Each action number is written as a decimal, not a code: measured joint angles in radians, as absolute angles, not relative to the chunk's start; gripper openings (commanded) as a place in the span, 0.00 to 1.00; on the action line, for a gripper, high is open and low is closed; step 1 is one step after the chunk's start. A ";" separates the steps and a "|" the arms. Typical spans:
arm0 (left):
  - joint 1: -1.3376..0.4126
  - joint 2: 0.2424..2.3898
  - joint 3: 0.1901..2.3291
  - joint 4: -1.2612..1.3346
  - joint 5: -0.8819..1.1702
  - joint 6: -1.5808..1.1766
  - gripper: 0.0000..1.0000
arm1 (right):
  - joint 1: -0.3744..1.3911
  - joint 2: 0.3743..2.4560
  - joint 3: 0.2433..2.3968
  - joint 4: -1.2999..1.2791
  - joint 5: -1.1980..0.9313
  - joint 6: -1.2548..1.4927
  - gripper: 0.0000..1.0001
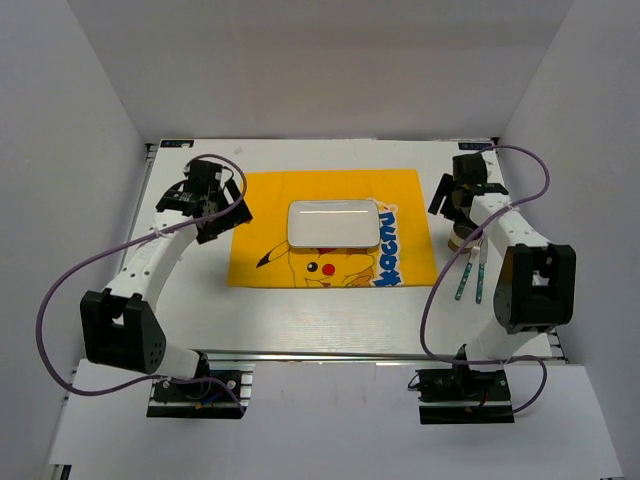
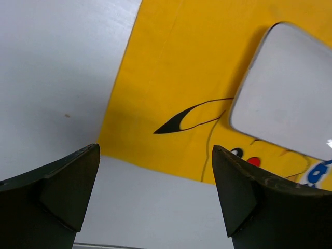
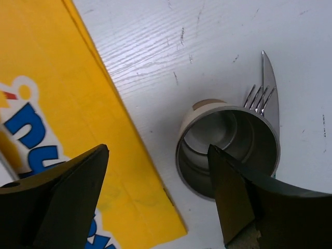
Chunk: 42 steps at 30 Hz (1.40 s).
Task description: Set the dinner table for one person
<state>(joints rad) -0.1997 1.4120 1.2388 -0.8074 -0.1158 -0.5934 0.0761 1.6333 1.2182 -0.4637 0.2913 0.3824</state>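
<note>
The dinner table (image 1: 330,320) is a white tabletop carrying a yellow Pikachu placemat (image 1: 265,205) with a white rectangular plate (image 1: 333,222) lying on it. Right of the mat stands a metal-lined cup (image 3: 228,145) (image 1: 460,238). A fork (image 3: 258,96) and a knife (image 3: 270,85) lie just beside the cup; their blue handles (image 1: 470,278) show from above. My right gripper (image 3: 158,150) (image 1: 450,208) is open: one finger hangs over the cup's mouth, the other over the mat's edge. At the mat's left edge my left gripper (image 2: 155,155) (image 1: 224,220) stands open and holds nothing.
White walls close in the table on the left, back and right. A metal rail (image 1: 330,354) runs along the front edge. The purple cables of both arms loop out beside them.
</note>
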 measured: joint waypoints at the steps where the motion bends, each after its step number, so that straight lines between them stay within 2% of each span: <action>1: -0.200 1.423 1.225 -0.814 -0.115 -0.586 0.98 | 0.072 1.654 1.221 -0.464 0.294 0.382 0.78; 2: -0.200 1.438 1.214 -0.820 -0.111 -0.577 0.98 | 0.070 1.673 1.222 -0.464 0.295 0.383 0.76; 5: -0.200 1.457 1.198 -0.823 -0.097 -0.557 0.98 | 0.067 1.712 1.221 -0.463 0.295 0.381 0.61; 6: -0.200 1.456 1.196 -0.822 -0.092 -0.553 0.98 | 0.067 1.718 1.219 -0.460 0.297 0.382 0.49; 7: -0.200 1.452 1.194 -0.817 -0.086 -0.548 0.98 | 0.067 1.723 1.219 -0.458 0.304 0.378 0.42; 8: -0.200 1.448 1.191 -0.811 -0.079 -0.540 0.98 | 0.067 1.726 1.219 -0.455 0.315 0.381 0.23; 9: -0.200 1.444 1.188 -0.806 -0.071 -0.536 0.98 | 0.068 1.730 1.219 -0.453 0.329 0.375 0.10; 10: -0.200 1.441 1.186 -0.803 -0.065 -0.530 0.98 | 0.068 1.735 1.219 -0.454 0.344 0.382 0.01; 17: -0.200 1.415 1.169 -0.780 -0.043 -0.512 0.98 | 0.114 1.763 1.317 -0.511 0.426 0.346 0.00; 25: -0.200 1.284 1.131 -0.772 -0.116 -0.521 0.98 | 0.244 2.111 1.922 -0.627 0.388 0.254 0.00; 30: -0.199 1.287 1.131 -0.760 -0.119 -0.520 0.98 | 0.310 2.338 2.230 -0.704 0.389 0.196 0.00; 39: -0.199 1.289 1.119 -0.745 -0.108 -0.515 0.98 | 0.329 2.379 2.236 -0.708 0.387 0.138 0.00; 42: -0.199 1.289 1.119 -0.738 -0.097 -0.513 0.98 | 0.326 2.380 2.235 -0.707 0.379 0.130 0.08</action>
<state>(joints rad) -0.1993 1.2892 1.1187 -0.7383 -0.0975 -0.5125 0.3264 2.3802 2.2353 -0.7067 0.3794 0.1303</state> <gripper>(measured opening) 0.982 0.049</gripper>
